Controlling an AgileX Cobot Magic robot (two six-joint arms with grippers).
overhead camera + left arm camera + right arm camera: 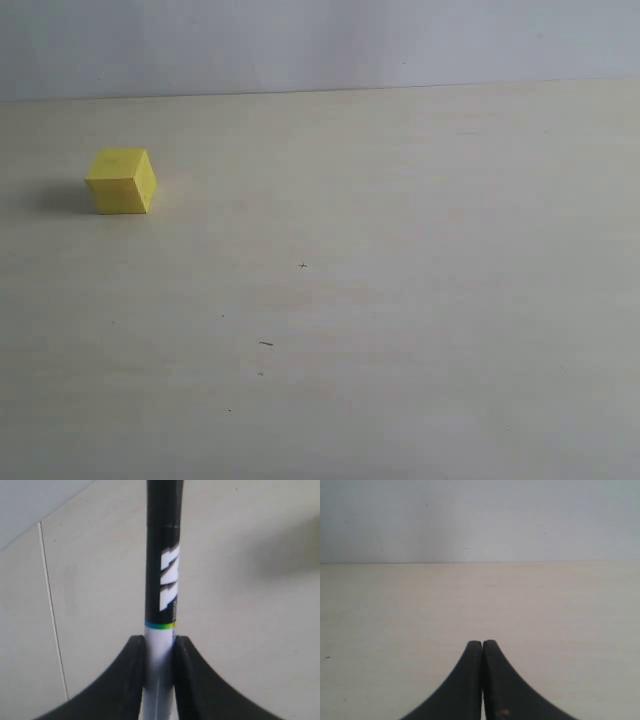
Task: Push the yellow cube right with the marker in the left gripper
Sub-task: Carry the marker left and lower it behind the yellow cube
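Observation:
The yellow cube (122,181) rests on the pale table at the far left of the exterior view, with no arm or marker showing in that view. In the left wrist view my left gripper (159,645) is shut on the marker (163,565), its black fingers clamping the white barrel while the black lettered part sticks out beyond them. Only a sliver of the cube shows in that view, at the right edge. My right gripper (482,644) is shut with nothing between its fingers, above bare table.
The pale table (400,300) stretches wide to the right of the cube, ending at a grey wall (320,40) behind. A thin seam line (50,605) crosses the surface in the left wrist view.

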